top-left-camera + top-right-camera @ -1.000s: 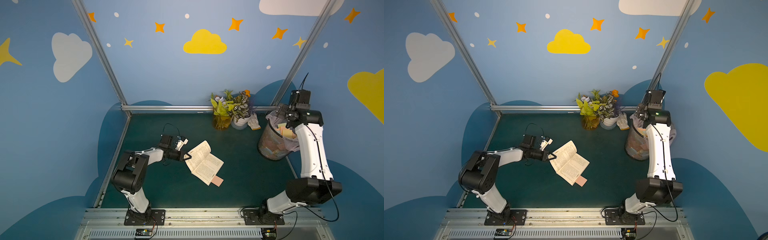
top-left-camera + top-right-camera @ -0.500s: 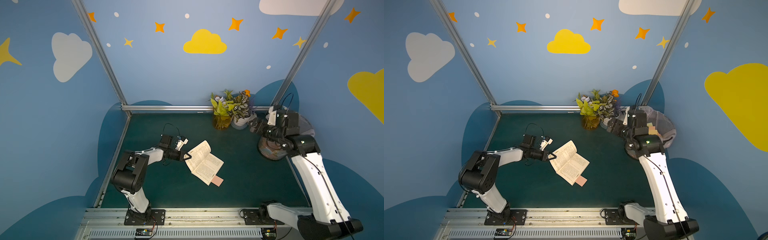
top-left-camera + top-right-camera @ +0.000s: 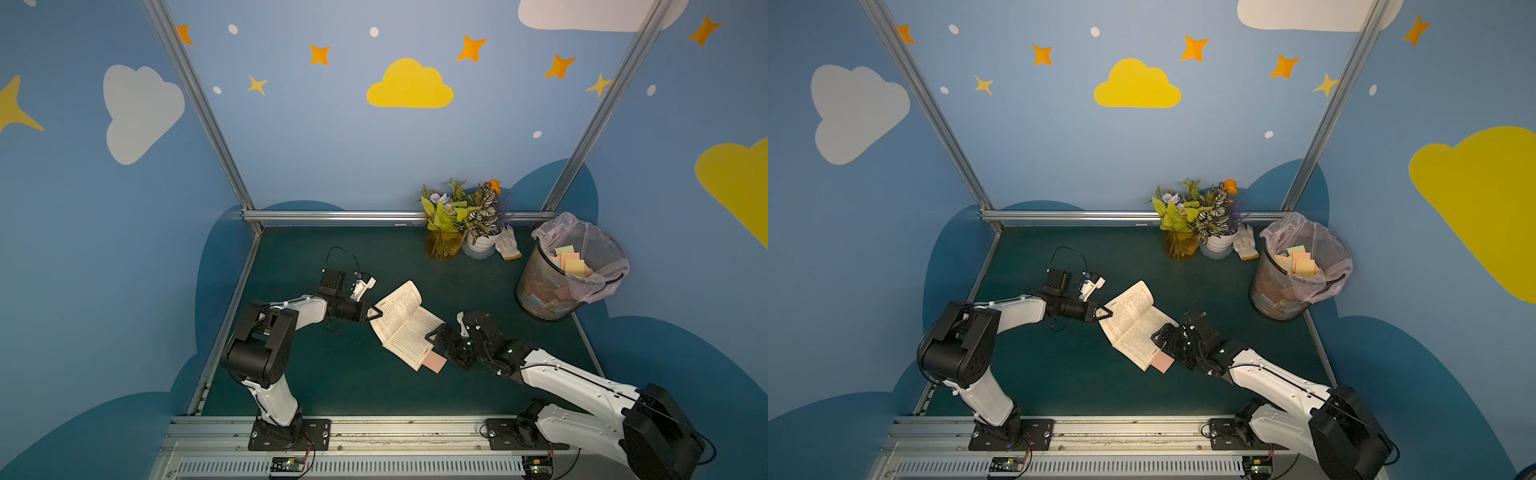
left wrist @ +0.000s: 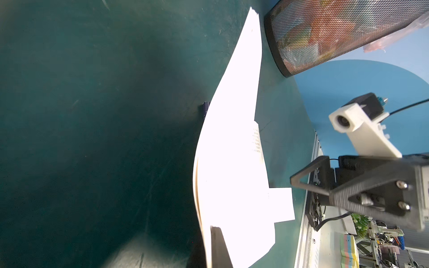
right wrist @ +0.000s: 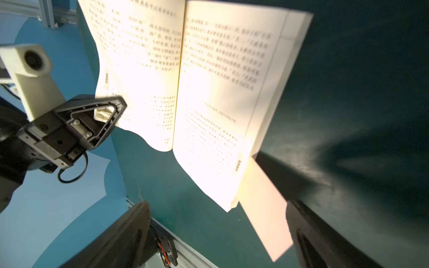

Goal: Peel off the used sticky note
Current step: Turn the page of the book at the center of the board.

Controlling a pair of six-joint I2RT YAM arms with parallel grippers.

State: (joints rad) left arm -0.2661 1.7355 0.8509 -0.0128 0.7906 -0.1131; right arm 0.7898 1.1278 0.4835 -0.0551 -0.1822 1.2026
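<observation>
The left gripper [image 3: 376,312] pinches the book [image 3: 405,324]; right gripper [image 3: 445,349], wide open, approaches the sticky note [image 3: 434,362].

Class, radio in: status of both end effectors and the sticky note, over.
Left end effector shut on book page. Right end effector open, approaching note. Note unpeeled. Path clear.

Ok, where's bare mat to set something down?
Free: mat between left arm and back rail; front strip between book and front rail. Crowded: back right corner with plants, glove, bin, and around the book, flanked by left tool and right tool.
</observation>
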